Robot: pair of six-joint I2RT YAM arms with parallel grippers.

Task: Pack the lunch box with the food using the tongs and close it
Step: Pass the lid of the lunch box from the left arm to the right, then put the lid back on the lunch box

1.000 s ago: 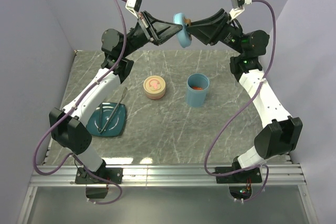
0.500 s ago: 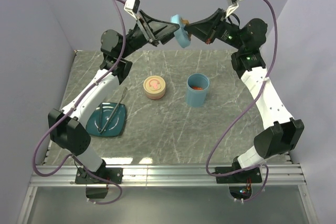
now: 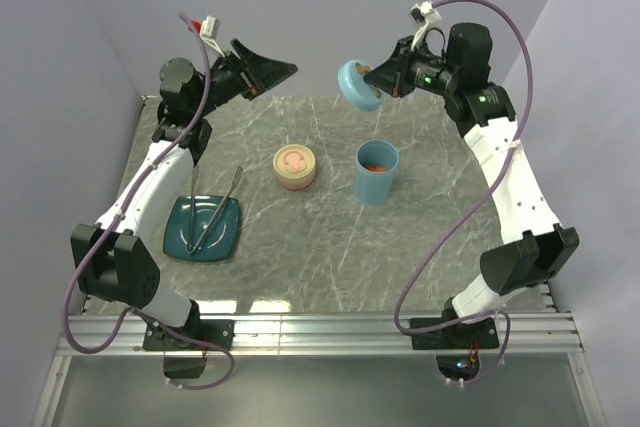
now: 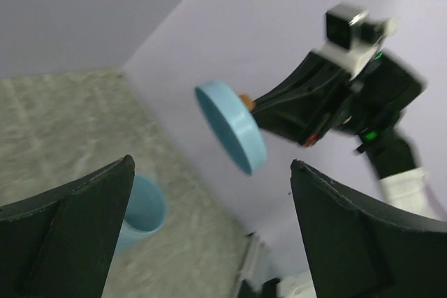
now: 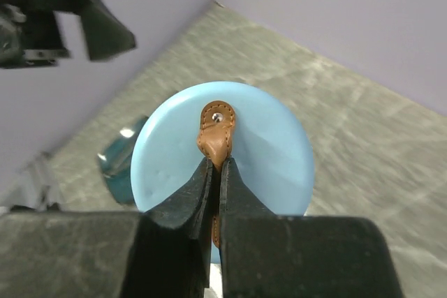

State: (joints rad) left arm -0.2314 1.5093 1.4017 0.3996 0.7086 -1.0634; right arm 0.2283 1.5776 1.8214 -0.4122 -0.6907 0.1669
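Observation:
My right gripper [image 3: 374, 77] [image 5: 216, 164] is shut on the brown leather tab [image 5: 216, 132] of the light blue round lid [image 3: 357, 84] [image 5: 279, 151] [image 4: 230, 125], holding it tilted in the air above the table's far side. The blue cylindrical lunch box [image 3: 377, 173] [image 4: 140, 207] stands open below it, with red-orange food [image 3: 377, 164] inside. My left gripper [image 3: 283, 69] [image 4: 211, 165] hangs open and empty, left of the lid and apart from it. The silvery tongs [image 3: 222, 205] lie across the dark teal plate [image 3: 228, 239].
A beige round container [image 3: 295, 167] with a pink piece inside stands left of the blue lunch box. Purple walls close off the back and both sides.
My left gripper opened, let go of the lid and drew back to the left. My right gripper shut on the lid's tab and now holds the lid alone, slightly lower and to the right.

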